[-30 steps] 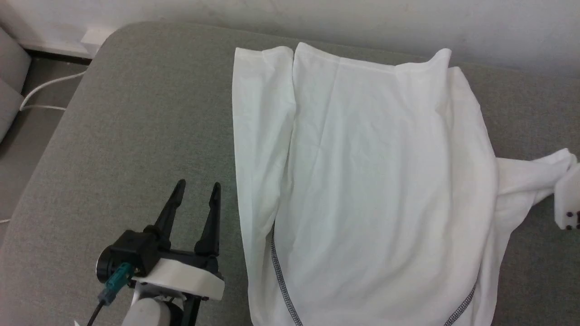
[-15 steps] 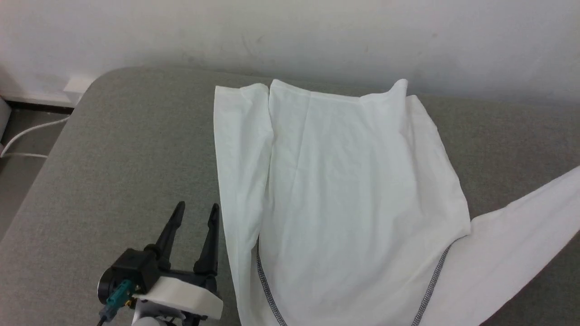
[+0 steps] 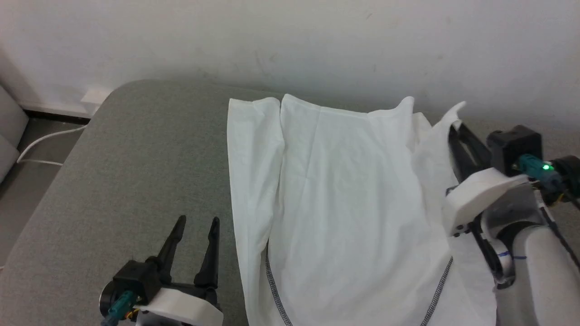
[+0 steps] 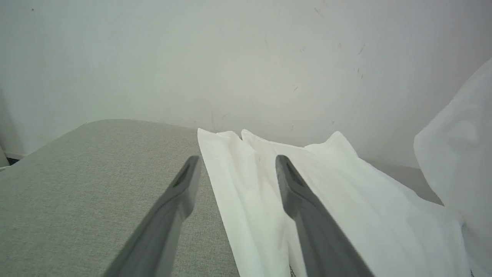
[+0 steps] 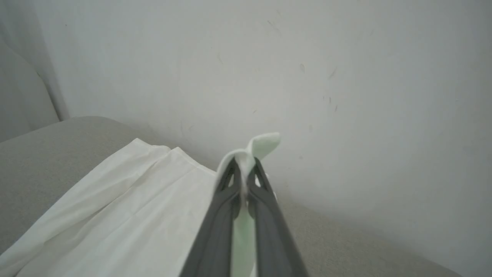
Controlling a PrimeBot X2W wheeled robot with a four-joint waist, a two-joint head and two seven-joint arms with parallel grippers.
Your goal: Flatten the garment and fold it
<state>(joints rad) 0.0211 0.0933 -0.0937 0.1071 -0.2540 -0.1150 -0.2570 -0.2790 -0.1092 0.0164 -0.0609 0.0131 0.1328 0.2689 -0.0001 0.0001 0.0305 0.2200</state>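
Task item: garment [image 3: 349, 203], white long-sleeved shirt. Lies spread on grey cushion [image 3: 136, 158], over cushion's centre and right part, far edge reaching cushion's wall-side rim. Mostly flat, w/ shallow creases across body. Folded sleeve [image 3: 253, 181] laid lengthwise toward cushion's bare left half. Dark zigzag seams [image 3: 274, 290] visible toward cushion's near edge.

R gripper [image 5: 243, 163]: raised above cushion's right part. Fingers pinched almost together on end of lifted sleeve [image 3: 430, 154]. Cloth hangs clear of cushion there and drapes back down.

L gripper [image 3: 198, 219]: over cushion's bare left part, near cushion's front. Fingers spread wide, nothing between them, no contact w/ cloth.

Handling (est.):
- Thin, light, limp. No stiffness, so sags from any single pinch pt and trails behind a pull.
- Smooth, prob. slippery in narrow fingers. Risk of slipping out if pinch is shallow.
- Not fragile, but creases easily.

Grip pts (recommended):
- Take at cuff, hem or stitched seam, where doubled layers give bulk.
- Avoid mid-panel pinches: likely to pick up lower layer and bunch body.
- Pull low and slow across cushion, else body may shift w/ sleeve.
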